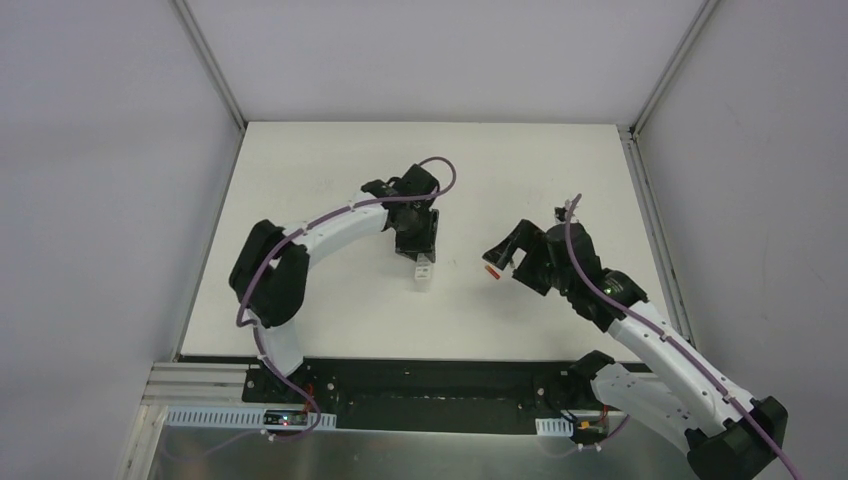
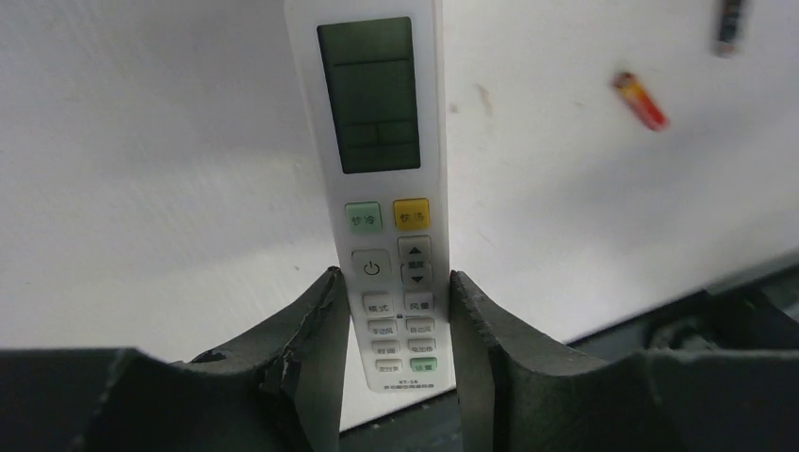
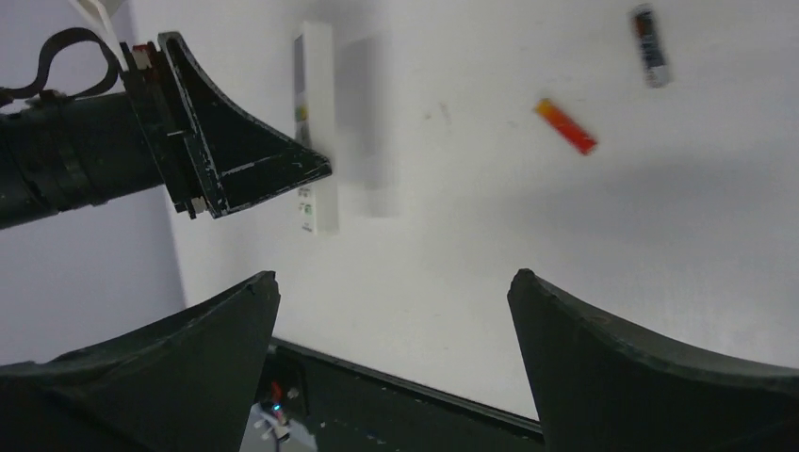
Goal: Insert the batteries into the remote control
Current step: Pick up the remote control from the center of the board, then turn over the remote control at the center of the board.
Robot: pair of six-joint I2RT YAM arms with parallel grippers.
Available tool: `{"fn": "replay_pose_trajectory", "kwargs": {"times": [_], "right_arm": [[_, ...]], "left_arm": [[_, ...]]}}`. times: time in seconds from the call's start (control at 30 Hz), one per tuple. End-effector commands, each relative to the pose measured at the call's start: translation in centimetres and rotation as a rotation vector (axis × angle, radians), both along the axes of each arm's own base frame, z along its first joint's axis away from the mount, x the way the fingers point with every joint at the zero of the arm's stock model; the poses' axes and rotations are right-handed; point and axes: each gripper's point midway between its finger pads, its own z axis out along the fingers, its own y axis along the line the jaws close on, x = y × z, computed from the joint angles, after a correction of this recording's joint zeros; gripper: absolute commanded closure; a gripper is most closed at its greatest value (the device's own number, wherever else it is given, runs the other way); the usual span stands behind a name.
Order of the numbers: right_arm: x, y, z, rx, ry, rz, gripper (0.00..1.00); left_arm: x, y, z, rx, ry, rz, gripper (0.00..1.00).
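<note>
- The left gripper (image 2: 396, 282) pinches the remote (image 2: 382, 141) between its two fingers, which press on the long side edges at the lower rows of buttons (image 2: 396, 320).
- The remote points straight forward from this gripper, with its front face turned to the wrist camera.
- The screen (image 2: 367, 94) is at the far part of the remote, away from the fingers, and the button end is close to the palm.
- From the pictures I cannot tell if the remote touches the table (image 1: 330, 160) or is a little above it.
- The red battery (image 2: 641, 101) lies on the table, ahead of the left gripper and to its right, well apart from the remote.
- The dark battery (image 2: 730, 24) lies farther ahead and more to the right, near the red battery but not touching it.
- The right gripper (image 3: 393, 282) is spread wide and has nothing between its fingers.
- It hangs above the table, and both batteries are ahead of it and to its right; the red battery is the nearer one.
- The remote, held in the left gripper, is ahead of the right gripper and to its left.
- Both batteries are outside the remote.
</note>
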Motion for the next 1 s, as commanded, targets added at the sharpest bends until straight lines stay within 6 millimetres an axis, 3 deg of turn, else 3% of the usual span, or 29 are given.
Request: {"fn": "replay_pose_trajectory", "kwargs": {"times": [0.0,0.17,0.3,0.57,0.8,0.97], "right_arm": [[-1.0,6.2,4.7,0.280,-0.103,0.280,0.01],[-1.2,9.3,9.6,0.488,-0.191,0.372,0.00],[-1.6,11.1,13.5,0.598,-0.245,0.456,0.00],[-2.6,13.4,17.7,0.719,-0.315,0.563,0.01],[-3.1,14.0,18.7,0.765,-0.323,0.594,0.21],[-3.2,13.6,19.4,0.801,-0.355,0.572,0.30]], "left_arm": [[-1.6,-3.1,11.0,-0.349,-0.069,-0.132,1.00],[-3.5,-4.4,19.4,-0.563,-0.126,-0.195,1.00],[-4.4,-4.6,23.8,-0.667,-0.158,-0.185,1.00],[-5.2,-5.0,27.7,-0.843,-0.174,-0.124,1.00],[-5.0,-5.3,30.1,-1.036,-0.191,-0.081,1.00],[-5.0,-5.1,31.1,-1.113,-0.197,-0.085,1.00]]}}
